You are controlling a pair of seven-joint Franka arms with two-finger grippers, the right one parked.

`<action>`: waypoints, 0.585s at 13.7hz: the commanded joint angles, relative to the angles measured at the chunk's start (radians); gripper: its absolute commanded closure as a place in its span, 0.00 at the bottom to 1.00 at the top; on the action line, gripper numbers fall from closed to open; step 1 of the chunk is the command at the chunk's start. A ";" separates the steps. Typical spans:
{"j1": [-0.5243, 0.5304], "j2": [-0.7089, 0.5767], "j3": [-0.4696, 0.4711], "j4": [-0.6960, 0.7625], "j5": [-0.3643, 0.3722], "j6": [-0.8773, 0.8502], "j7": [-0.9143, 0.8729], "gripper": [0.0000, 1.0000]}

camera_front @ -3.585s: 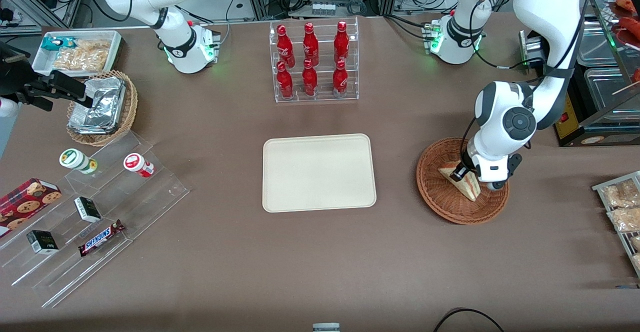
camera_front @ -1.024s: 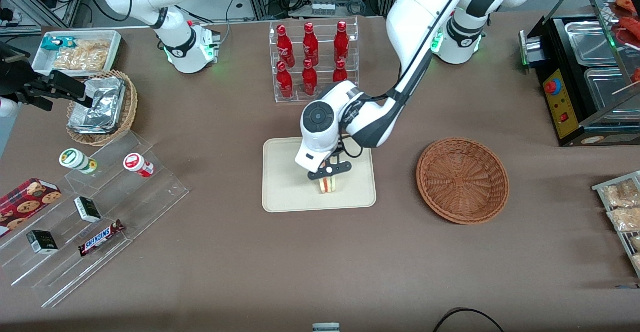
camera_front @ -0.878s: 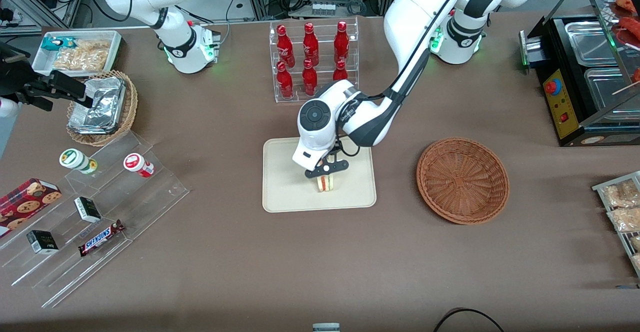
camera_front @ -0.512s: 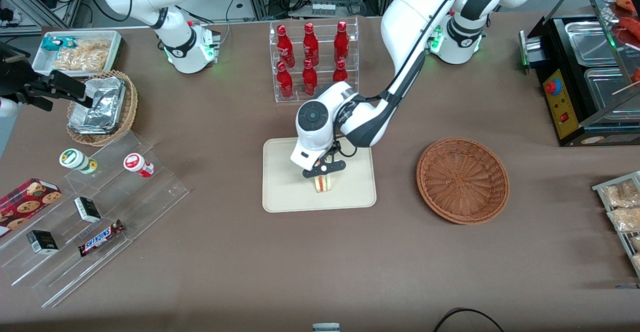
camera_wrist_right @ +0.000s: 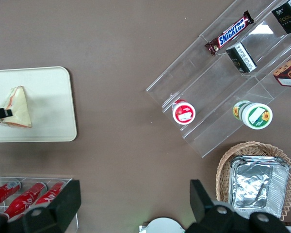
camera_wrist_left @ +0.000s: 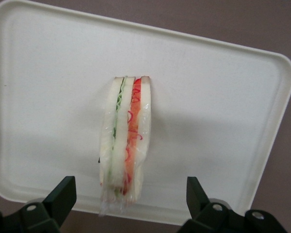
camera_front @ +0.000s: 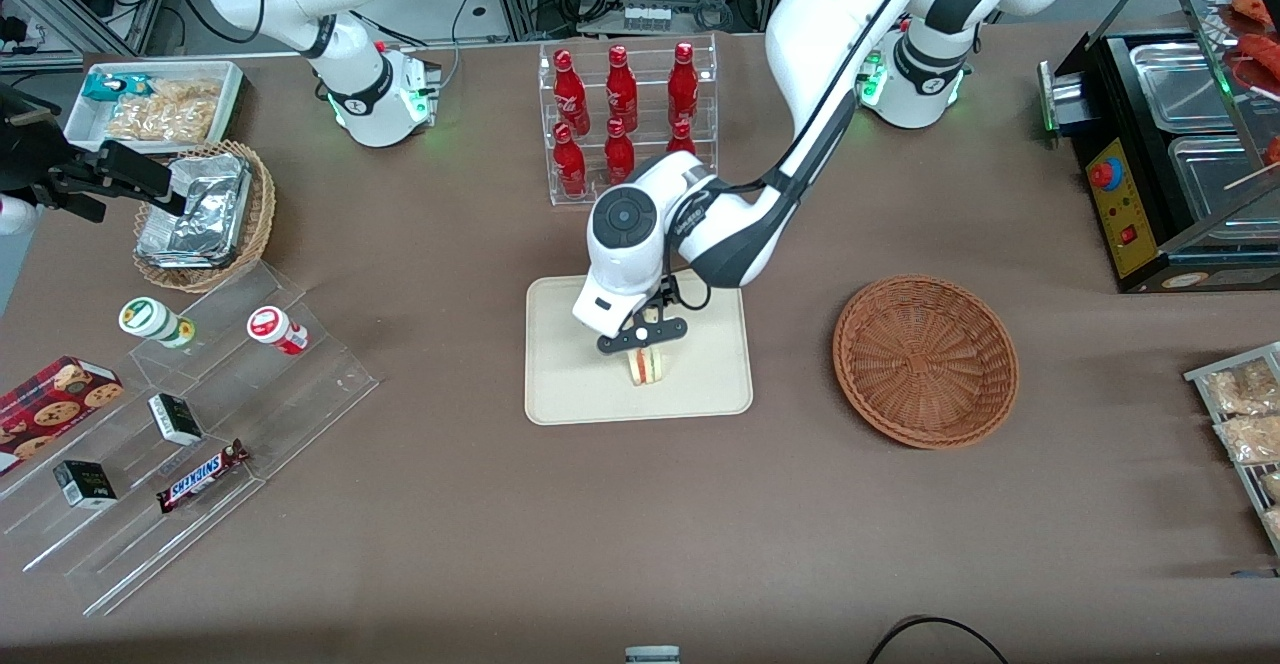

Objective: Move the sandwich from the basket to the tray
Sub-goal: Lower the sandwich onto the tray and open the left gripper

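The sandwich [camera_front: 648,367], a pale wedge with red and green filling, stands on its edge on the cream tray [camera_front: 570,364], in the part nearer the front camera. My left gripper [camera_front: 640,336] hangs just above it, open. In the left wrist view the two dark fingers [camera_wrist_left: 63,194] stand well clear on either side of the sandwich [camera_wrist_left: 126,131], which rests on the tray [camera_wrist_left: 223,97]. The reddish-brown basket [camera_front: 925,359] sits beside the tray toward the working arm's end, with nothing in it. The right wrist view also shows the sandwich [camera_wrist_right: 17,107] on the tray [camera_wrist_right: 48,97].
A clear rack of red bottles [camera_front: 625,124] stands just farther from the camera than the tray. Toward the parked arm's end are a tan basket of foil packets [camera_front: 205,214], a white bin of snacks [camera_front: 155,104] and a stepped acrylic shelf [camera_front: 190,414].
The sandwich went from the basket to the tray in my gripper. Over the last second the gripper drifted slightly toward the parked arm's end, and the sandwich stayed on the tray.
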 commanded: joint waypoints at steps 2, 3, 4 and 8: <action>0.024 -0.104 0.013 -0.013 0.008 -0.102 -0.005 0.00; 0.032 -0.124 0.013 -0.013 0.006 -0.135 -0.004 0.00; 0.032 -0.144 0.015 -0.013 0.009 -0.164 -0.011 0.00; 0.038 -0.213 0.088 -0.015 0.000 -0.307 -0.033 0.00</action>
